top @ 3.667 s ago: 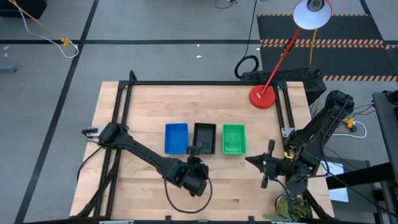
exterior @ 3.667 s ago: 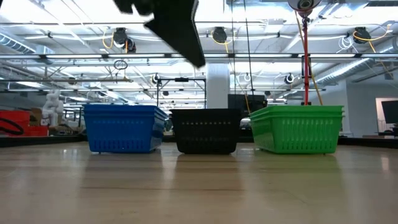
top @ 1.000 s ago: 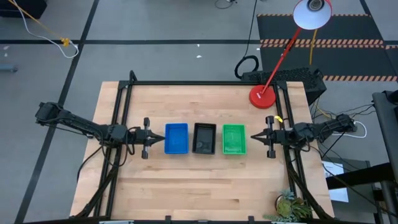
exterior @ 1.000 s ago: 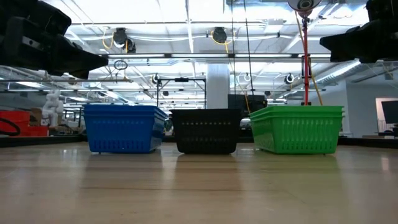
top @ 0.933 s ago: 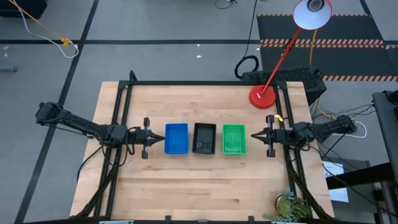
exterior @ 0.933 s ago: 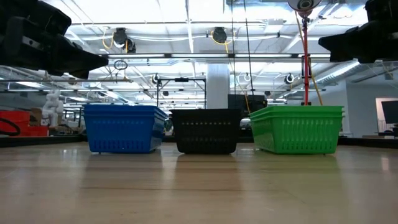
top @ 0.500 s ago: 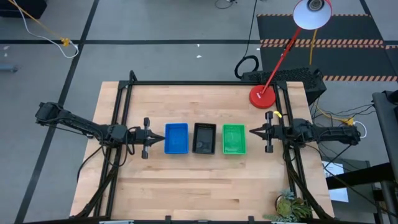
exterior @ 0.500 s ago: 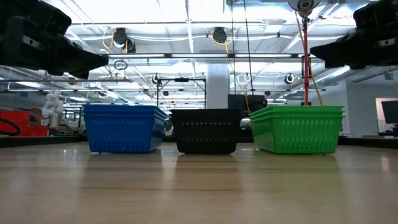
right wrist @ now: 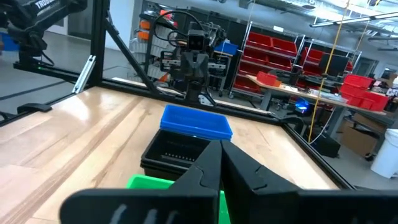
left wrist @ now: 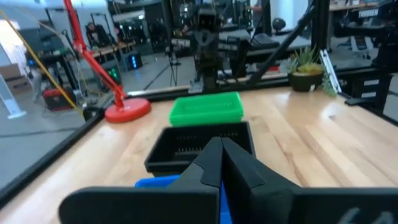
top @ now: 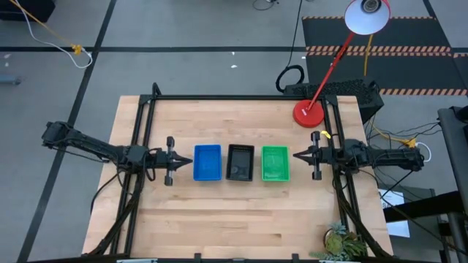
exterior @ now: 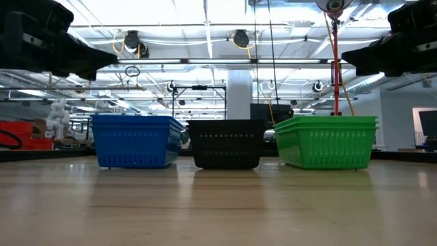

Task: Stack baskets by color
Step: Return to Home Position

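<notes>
A blue basket (top: 207, 162), a black basket (top: 240, 161) and a green basket (top: 275, 163) stand in a row at mid-table, bottoms on the wood. In the low view the blue (exterior: 134, 141) and green (exterior: 326, 141) ones show layered rims. My left gripper (top: 186, 160) hovers level just left of the blue basket, shut and pointing at it; its closed tips (left wrist: 219, 143) hold nothing. My right gripper (top: 295, 155) hovers level just right of the green basket, shut (right wrist: 217, 145), pointing at the row. Both hang above basket height (exterior: 102, 60) (exterior: 349, 56).
A red round lamp base (top: 308, 114) stands at the far right corner, its arm slanting up to the white lamp head (top: 367, 14). Black frame rails (top: 144, 124) run along the table's sides and far edge. A potted plant (top: 341, 241) sits at the near right. Bare wood (top: 234, 219) lies toward the near edge.
My right arm has swung round until it lies straight across the table's right edge, carrying its shut gripper a little toward the far edge beside the green basket. The baskets have kept still.
</notes>
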Robot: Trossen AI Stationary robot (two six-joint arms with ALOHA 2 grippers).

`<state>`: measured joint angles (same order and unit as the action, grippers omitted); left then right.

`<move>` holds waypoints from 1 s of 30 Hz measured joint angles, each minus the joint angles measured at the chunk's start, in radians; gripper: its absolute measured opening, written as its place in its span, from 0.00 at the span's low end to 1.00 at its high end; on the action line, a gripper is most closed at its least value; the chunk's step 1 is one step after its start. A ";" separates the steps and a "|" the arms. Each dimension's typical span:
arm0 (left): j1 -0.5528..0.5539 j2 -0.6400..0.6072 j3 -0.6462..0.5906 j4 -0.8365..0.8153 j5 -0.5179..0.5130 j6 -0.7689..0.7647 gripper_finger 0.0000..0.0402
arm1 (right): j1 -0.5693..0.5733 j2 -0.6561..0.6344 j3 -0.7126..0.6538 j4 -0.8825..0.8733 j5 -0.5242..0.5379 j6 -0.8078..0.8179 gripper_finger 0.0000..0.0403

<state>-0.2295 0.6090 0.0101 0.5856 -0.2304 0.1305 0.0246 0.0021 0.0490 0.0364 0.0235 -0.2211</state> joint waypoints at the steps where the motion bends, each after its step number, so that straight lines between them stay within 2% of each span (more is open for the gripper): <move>1: 0.000 -0.024 0.000 -0.013 0.002 0.010 0.01 | 0.000 0.000 0.000 0.000 0.000 0.000 0.00; 13: 0.000 -0.389 0.001 -0.344 0.051 0.025 0.01 | 0.000 0.000 0.000 -0.001 0.000 0.000 0.00; 21: 0.000 -0.588 0.001 -0.546 0.052 0.061 0.01 | 0.000 0.000 0.000 -0.002 0.000 0.000 0.00; 30: 0.016 -0.607 0.010 -0.568 0.059 0.097 0.02 | 0.000 0.001 0.000 -0.001 0.001 0.000 0.00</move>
<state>-0.2130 0.0017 0.0196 0.0177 -0.1719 0.2276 0.0250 0.0032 0.0486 0.0357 0.0242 -0.2213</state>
